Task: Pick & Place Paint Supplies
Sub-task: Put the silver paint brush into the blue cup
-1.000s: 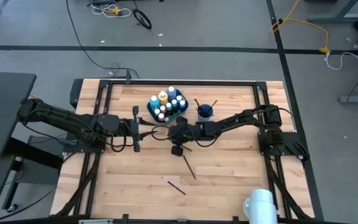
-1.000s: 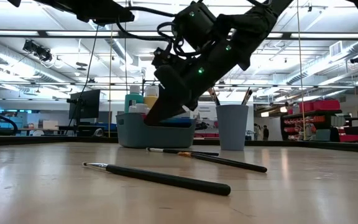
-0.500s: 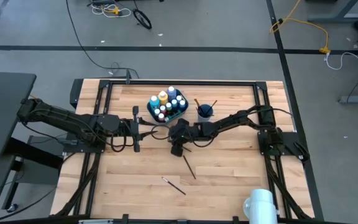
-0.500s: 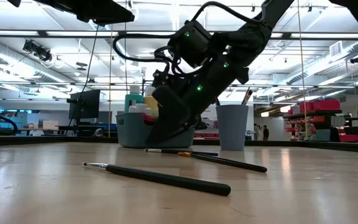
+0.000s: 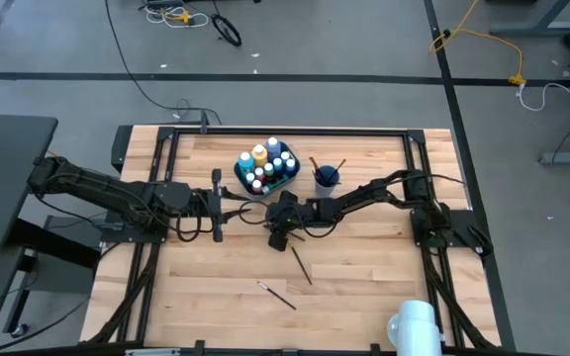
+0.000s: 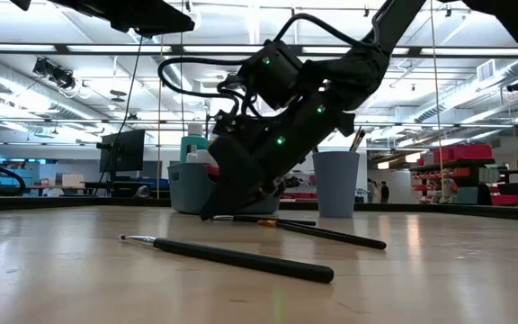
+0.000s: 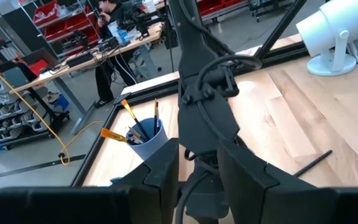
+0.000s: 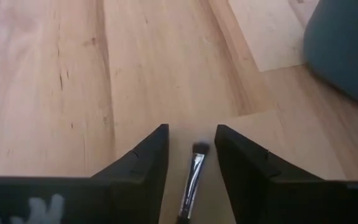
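Right tool (image 8: 192,163) straddles a loose paintbrush (image 8: 193,173), jaws apart, beside the teal bin (image 5: 283,180); bottles (image 5: 267,165) already binned, two more brushes wait.

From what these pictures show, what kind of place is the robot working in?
Probably an open workshop or lab hall: exposed ceiling ducts, shelves with red storage bins, a person at a cluttered workbench, and cables across the concrete floor around the wooden table.

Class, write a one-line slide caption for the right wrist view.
Right pincer open low over the wooden table, a paintbrush lying between its fingers, teal bin at the edge.
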You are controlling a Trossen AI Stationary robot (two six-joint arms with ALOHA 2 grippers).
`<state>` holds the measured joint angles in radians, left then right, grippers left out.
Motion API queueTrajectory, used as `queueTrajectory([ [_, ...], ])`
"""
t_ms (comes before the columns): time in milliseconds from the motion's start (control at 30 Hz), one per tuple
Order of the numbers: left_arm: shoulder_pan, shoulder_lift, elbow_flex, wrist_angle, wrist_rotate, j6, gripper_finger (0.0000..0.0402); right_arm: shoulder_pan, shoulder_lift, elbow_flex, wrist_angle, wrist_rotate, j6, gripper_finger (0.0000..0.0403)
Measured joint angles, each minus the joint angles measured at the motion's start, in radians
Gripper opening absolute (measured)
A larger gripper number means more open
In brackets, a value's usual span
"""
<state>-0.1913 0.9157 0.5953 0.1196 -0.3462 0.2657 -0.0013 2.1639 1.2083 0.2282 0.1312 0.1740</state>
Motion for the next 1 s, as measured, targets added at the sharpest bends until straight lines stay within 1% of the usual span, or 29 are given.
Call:
queueTrajectory([
  [67, 0.000, 0.000, 0.000, -0.002, 0.000, 0.000, 0.0119, 0.001, 0.000, 0.001, -0.021, 0.008, -0.011, 0.0134],
  [167, 0.000, 0.000, 0.000, -0.003, 0.000, 0.000, 0.0119, 0.000, 0.000, 0.001, -0.030, 0.004, -0.025, 0.0113],
  [333, 0.000, 0.000, 0.000, -0.002, 0.000, 0.000, 0.0119, -0.002, 0.001, 0.001, -0.040, -0.001, -0.006, 0.0055],
  [467, 0.000, 0.000, 0.000, -0.003, 0.000, 0.000, 0.0119, -0.006, 0.002, -0.002, -0.038, -0.057, 0.025, 0.0010],
  [600, 0.000, 0.000, 0.000, -0.002, 0.000, 0.000, 0.0119, -0.002, -0.017, -0.005, -0.044, -0.080, 0.048, 0.0009],
  [700, 0.000, 0.000, 0.000, -0.002, 0.000, 0.000, 0.0119, 0.005, -0.059, -0.012, -0.085, -0.104, 0.048, 0.0003],
  [833, 0.000, 0.000, 0.000, -0.003, 0.000, 0.000, 0.0119, 0.019, -0.169, -0.010, -0.103, -0.102, 0.019, 0.0002],
  [933, 0.000, 0.000, 0.000, -0.002, 0.000, 0.000, 0.0119, 0.032, -0.259, -0.008, -0.141, -0.051, -0.016, 0.0001],
  [1000, 0.000, 0.000, 0.000, -0.005, 0.000, 0.000, 0.0119, 0.044, -0.323, -0.011, -0.189, 0.018, -0.054, 0.0001],
])
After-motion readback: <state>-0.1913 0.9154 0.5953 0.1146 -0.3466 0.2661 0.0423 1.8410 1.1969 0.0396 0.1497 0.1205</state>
